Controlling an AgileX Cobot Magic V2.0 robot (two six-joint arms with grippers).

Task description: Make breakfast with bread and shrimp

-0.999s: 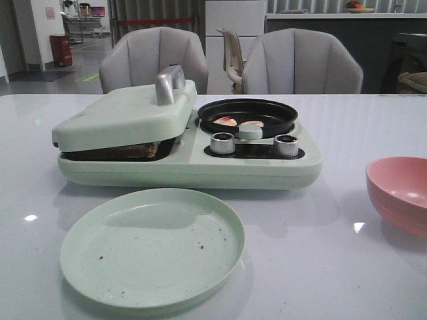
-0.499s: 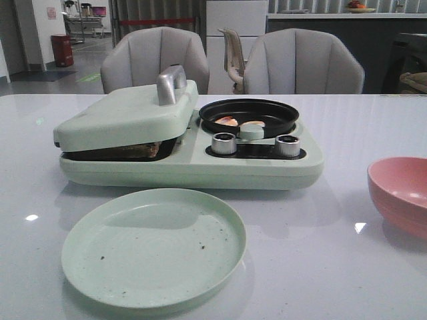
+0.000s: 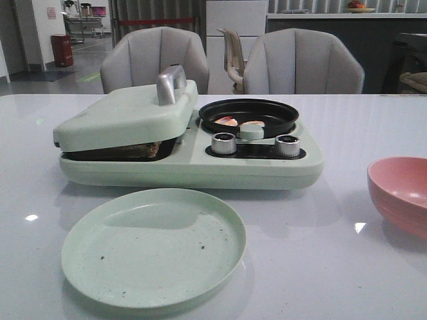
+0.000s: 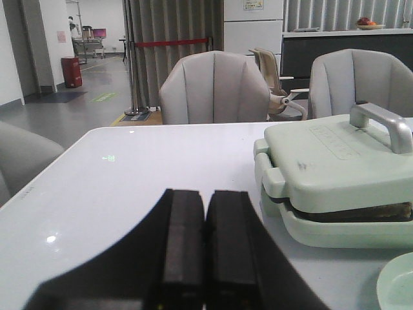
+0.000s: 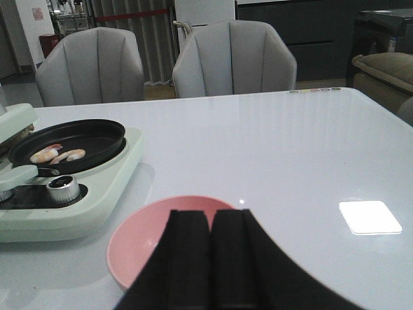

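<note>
Glossy white desk (image 3: 347,127) w/ breakfast maker (image 3: 187,143), both arms idle
Front: bread (image 3: 137,150) under the maker's near-shut lid, shrimp (image 3: 240,123) in black pan (image 3: 248,115); green plate (image 3: 153,247) nearer cam, pink bowl (image 3: 398,193) at right; grey chairs (image 3: 303,63) behind. L wrist: left gripper (image 4: 205,242) jaws pressed together, holding nothing, over bare desk beside maker. R wrist: right gripper (image 5: 210,248) jaws together, empty, above bowl; shrimp in pan

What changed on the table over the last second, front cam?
Nothing visibly changed. The bread is in the closed press, the shrimp in the black pan, the green plate and pink bowl are where they were. Nothing was grasped or released.
</note>
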